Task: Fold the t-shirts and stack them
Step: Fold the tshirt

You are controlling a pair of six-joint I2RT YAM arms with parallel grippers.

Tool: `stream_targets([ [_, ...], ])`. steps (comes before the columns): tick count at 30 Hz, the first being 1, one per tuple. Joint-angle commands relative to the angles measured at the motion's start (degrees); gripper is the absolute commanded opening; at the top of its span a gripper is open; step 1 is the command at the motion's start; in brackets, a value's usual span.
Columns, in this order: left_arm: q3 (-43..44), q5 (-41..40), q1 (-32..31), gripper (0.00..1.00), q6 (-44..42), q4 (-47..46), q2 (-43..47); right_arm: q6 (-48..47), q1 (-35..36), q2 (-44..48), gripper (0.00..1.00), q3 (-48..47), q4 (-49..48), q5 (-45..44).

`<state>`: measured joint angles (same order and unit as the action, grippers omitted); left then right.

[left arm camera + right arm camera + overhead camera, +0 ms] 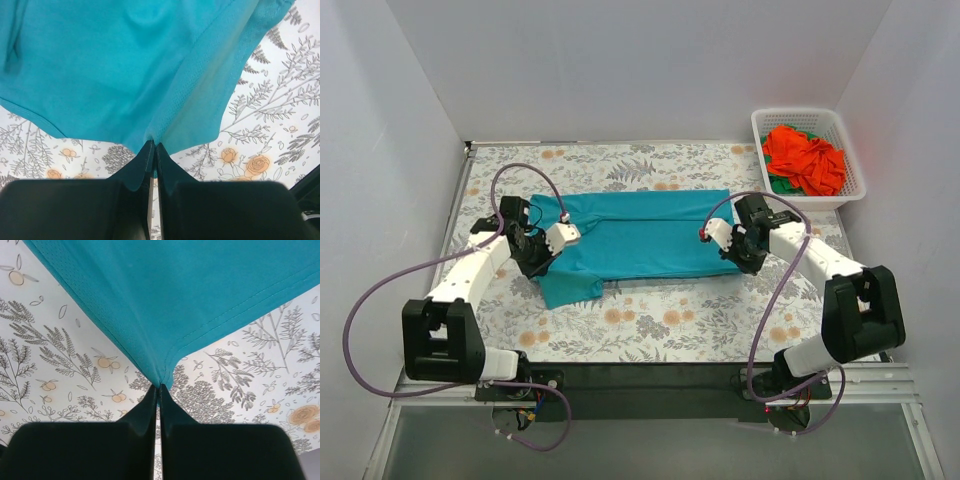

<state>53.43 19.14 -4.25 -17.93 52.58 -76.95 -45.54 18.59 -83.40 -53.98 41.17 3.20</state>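
Teal t-shirt [640,232] is laid flat across the centre of the flowered counter [670,320]. Its 9 o'clock end is clamped in the left gripper [152,146] and its 3 o'clock end in the right gripper [159,386], seemingly so both ends can be lifted evenly for a fold. An orange t-shirt [805,160] and a green one [778,185] are heaped in a white basket [760,125] at 2 o'clock, judged to be awaiting folding.
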Motion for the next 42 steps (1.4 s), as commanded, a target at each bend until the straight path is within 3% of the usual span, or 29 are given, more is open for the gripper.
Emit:
stream_targets([
  [1, 4.31, 0.99, 0.03, 0.0, 1.93, 0.42, -3.54, -2.18, -0.92, -2.55, 0.01, -6.04, 1.55, 1.19],
  [16, 20.74, -1.38, 0.12, 0.0, 3.26, -2.21, -20.25, -5.09, -3.82, -16.0, 0.01, -19.4, 2.34, 0.49],
  [30, 28.65, -2.88, 0.03, 0.0, 2.2, -2.48, -28.95, -5.26, -4.79, -21.98, 0.01, -23.98, 2.34, 0.93],
  [42, 28.13, -3.67, 0.12, 0.0, 2.29, -4.06, -30.1, -5.0, -5.05, -23.66, 0.01, -26.27, 2.25, 1.19],
])
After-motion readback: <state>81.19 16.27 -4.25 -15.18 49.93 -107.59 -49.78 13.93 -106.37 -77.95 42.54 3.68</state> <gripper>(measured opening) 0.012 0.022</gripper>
